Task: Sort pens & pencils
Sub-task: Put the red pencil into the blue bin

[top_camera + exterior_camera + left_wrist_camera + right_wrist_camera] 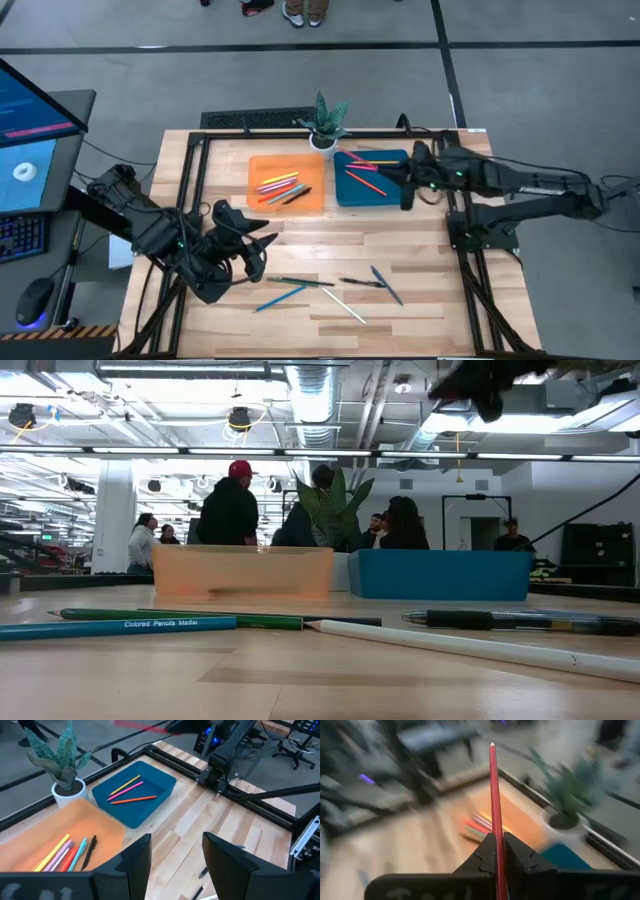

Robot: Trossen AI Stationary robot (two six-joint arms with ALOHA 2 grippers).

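Observation:
Several pens and pencils lie loose near the table's near edge: a blue one (280,296), a green one (303,282), a white one (344,306), a black pen (361,283) and a grey one (386,285). More lie in the orange tray (287,183) and the blue tray (370,180). My right gripper (407,186) hangs over the blue tray's right side, shut on a red pencil (493,795). My left gripper (258,246) hovers open over the table's left part, left of the loose pencils, touching nothing. My right gripper pinches the red pencil between its two fingers (482,857). The pencil runs along the fingers and sticks out far ahead of them, ending in its tip (492,745). Its rear part runs back past the fingers. It is lifted clear above the table.
A small potted plant (325,128) stands at the far edge between the two trays. Black frame rails (470,250) run along the table's sides. Bare wood lies between the trays and the loose pencils. People stand in the room behind the table (230,505).

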